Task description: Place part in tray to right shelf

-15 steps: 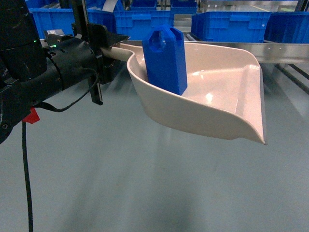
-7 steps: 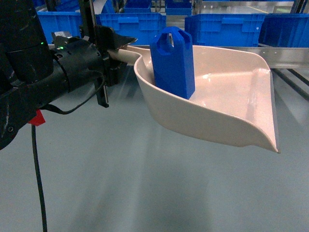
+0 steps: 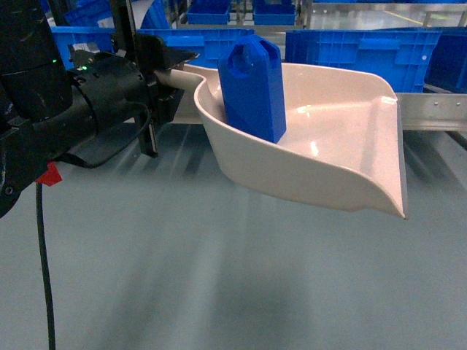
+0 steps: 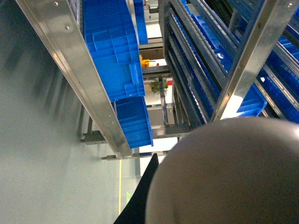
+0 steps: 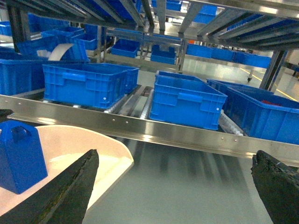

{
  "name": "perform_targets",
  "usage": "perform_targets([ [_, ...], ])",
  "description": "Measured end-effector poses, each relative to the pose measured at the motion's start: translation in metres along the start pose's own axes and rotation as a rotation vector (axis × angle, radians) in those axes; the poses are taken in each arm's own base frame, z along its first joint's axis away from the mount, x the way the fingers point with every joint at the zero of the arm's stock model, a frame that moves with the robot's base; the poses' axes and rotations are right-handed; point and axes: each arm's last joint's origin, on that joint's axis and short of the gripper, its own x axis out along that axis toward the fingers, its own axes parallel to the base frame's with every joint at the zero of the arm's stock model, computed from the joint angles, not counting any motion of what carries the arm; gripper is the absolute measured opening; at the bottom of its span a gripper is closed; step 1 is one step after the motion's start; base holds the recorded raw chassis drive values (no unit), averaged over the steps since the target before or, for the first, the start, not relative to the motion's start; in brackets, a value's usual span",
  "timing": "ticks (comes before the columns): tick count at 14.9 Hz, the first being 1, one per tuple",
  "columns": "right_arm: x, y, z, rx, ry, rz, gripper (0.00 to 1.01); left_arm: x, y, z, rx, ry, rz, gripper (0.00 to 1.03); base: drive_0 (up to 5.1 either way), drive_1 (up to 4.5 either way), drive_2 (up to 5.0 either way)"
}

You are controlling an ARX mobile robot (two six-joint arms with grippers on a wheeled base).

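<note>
The cream tray (image 3: 343,146) hangs in the air in front of the robot, and my left gripper (image 3: 169,69) is shut on its long handle (image 3: 181,76). The blue part (image 3: 252,91) stands upright in the tray's deep end, near the handle. In the left wrist view the tray's (image 4: 224,177) rounded back fills the lower right beside one black finger (image 4: 142,198). My right gripper (image 5: 175,186) is open and holds nothing; the tray's rim (image 5: 112,156) and the part (image 5: 18,156) sit at its left. The right shelf's steel rail (image 5: 140,126) runs just beyond.
Large blue crates (image 5: 187,100) (image 5: 86,84) sit on the roller tracks behind the rail, with more crates (image 3: 357,47) across the back of the head view. Upper shelf levels (image 5: 224,18) hang overhead. Grey floor (image 3: 219,277) lies below the tray.
The tray with the part swung slightly right and then back left in the head view. The shelf rail and crates now sit lower and larger there.
</note>
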Motion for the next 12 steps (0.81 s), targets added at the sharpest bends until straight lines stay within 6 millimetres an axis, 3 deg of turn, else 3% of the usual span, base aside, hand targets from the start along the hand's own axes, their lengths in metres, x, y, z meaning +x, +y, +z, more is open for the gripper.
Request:
perform_targets([
  [12, 0.0, -0.0001, -0.0001, -0.001, 0.002, -0.001, 0.98, 0.0004, -0.0001, -0.0016, -0.001, 0.007, 0.001, 0.12, -0.1, 3.89, -4.0],
])
